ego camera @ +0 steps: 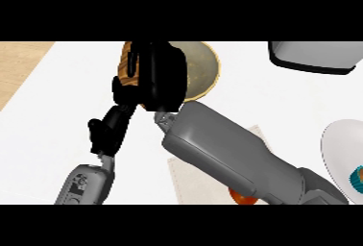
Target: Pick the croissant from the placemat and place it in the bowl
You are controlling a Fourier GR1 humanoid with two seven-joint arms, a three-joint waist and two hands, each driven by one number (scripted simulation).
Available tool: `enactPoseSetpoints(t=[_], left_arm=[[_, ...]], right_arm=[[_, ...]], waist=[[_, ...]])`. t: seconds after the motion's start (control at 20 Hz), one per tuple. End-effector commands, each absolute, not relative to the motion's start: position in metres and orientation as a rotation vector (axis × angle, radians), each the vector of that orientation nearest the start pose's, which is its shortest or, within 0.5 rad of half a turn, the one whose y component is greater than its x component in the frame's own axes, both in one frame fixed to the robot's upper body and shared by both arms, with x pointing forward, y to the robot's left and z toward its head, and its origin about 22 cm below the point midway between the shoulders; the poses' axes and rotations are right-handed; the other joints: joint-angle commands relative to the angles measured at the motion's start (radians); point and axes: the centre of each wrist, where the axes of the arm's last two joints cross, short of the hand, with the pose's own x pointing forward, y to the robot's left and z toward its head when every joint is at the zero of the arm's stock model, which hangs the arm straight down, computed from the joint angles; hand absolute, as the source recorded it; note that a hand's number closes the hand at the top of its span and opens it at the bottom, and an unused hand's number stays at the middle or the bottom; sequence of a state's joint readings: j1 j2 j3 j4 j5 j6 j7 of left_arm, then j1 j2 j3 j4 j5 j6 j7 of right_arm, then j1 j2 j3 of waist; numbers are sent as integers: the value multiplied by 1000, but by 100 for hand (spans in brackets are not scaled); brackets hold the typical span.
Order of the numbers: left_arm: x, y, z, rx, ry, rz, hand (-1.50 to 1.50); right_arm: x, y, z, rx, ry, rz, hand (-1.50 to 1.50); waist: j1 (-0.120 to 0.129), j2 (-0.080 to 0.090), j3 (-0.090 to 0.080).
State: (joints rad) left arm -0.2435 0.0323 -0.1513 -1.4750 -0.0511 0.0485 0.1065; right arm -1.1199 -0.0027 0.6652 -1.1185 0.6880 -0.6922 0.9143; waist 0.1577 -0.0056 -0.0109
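Worktop [64, 158]: white, smooth, filling most of the view.
Wood strip [18, 67]: light, grained, along the upper left, its edge running on a slant against the white.
Light: even and soft, with faint shadows on the white.

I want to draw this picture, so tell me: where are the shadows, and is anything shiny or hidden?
In the head view, light is even and soft, with no strong glare; the right hand covers the left part of the bowl, darkening it; the grey right forearm hides most of the placemat; the left hand shows black at lower left; the white plate is cut by the right edge.
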Motion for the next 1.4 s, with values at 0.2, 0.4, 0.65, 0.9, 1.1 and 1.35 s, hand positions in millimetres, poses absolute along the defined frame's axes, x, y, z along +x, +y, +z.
enactPoseSetpoints(t=[0.2, 0.4, 0.65, 0.9, 1.1, 1.35], left_arm=[[294, 161, 32, -66, -1592, -252, 0], [301, 165, 43, -46, -1614, -254, 0], [297, 166, 38, -58, -1611, -241, 0], [298, 184, 40, -28, -1620, -223, 0], [304, 181, 40, -22, -1631, -196, 0], [287, 182, 28, -36, -1602, -216, 0]], right_arm=[[336, 78, 267, -922, -1761, 298, 150], [347, 84, 281, -1016, -1712, 251, 150], [363, 82, 292, -1046, -1611, 215, 150], [382, 77, 295, -1244, -1484, 299, 150], [393, 71, 281, -1333, -1397, 369, 150], [411, 50, 238, -1373, -1338, 324, 150]], waist=[[11, 9, -1], [5, 15, 0], [7, 27, 1], [-25, 24, 3], [-39, 28, 3], [-33, 27, 5]])
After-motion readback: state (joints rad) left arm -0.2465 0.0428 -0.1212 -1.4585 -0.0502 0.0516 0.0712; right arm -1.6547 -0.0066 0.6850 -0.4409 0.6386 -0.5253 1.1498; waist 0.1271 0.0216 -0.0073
